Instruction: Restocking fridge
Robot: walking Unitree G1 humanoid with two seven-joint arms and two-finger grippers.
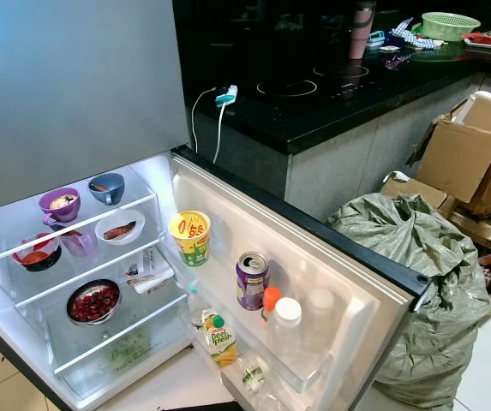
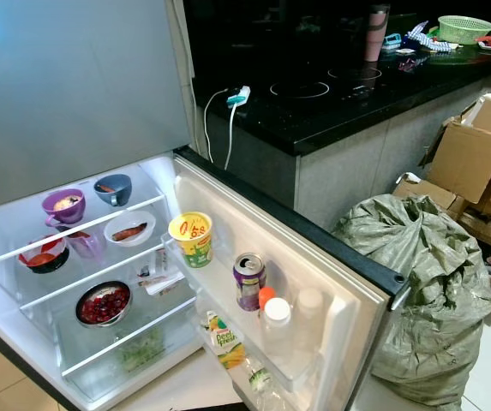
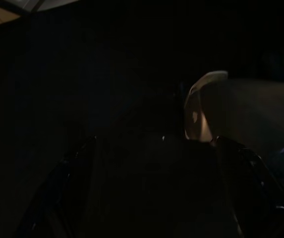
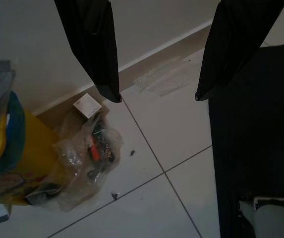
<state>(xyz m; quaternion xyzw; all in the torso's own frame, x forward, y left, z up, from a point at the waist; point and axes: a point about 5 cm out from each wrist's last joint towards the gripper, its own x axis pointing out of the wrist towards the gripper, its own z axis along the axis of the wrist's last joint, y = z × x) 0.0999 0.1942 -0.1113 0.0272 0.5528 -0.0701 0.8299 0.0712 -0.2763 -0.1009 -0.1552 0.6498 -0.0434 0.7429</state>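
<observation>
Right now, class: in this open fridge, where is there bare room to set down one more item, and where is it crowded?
Free: the door shelf between the yellow cup and the purple drink can; the glass shelf right of the steel bowl of red fruit. Crowded: the upper shelves around the purple bowl and white dish; the door corner by the white-capped bottle.

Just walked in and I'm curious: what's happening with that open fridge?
A humanoid robot stands looking down into the open fridge, and nothing is being handled right now. The glass shelves hold small bowls, among them a purple bowl and a metal bowl of red fruit. The door rack carries a yellow cup, a purple can and a juice carton. The right gripper hangs open and empty above the tiled floor.
</observation>
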